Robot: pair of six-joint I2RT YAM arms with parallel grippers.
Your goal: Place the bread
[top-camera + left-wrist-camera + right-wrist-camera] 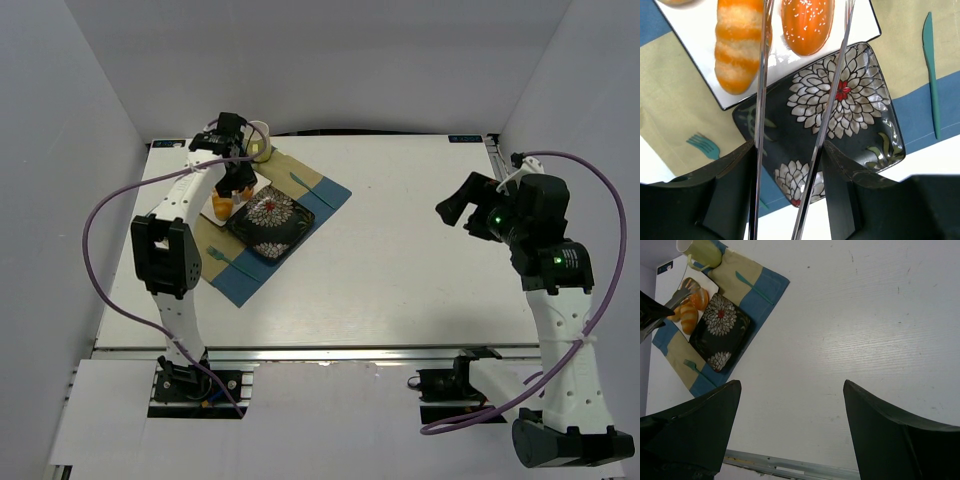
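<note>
Several breads lie on a white plate (695,30), among them a striped roll (737,50) and a sesame bun (807,25). A dark flowered plate (860,115) sits empty beside it. My left gripper (787,150) is shut on metal tongs (760,100), whose two arms stand apart over the white plate, either side of the sesame bun; their tips are out of view. In the top view the left gripper (238,175) hovers over the white plate (216,208). My right gripper (790,390) is open and empty, raised over bare table at the right (455,210).
The plates rest on a blue and tan placemat (240,280). A teal knife (931,75) lies right of the dark plate and a teal fork (704,144) left of it. A pale green mug (702,252) stands at the mat's far corner.
</note>
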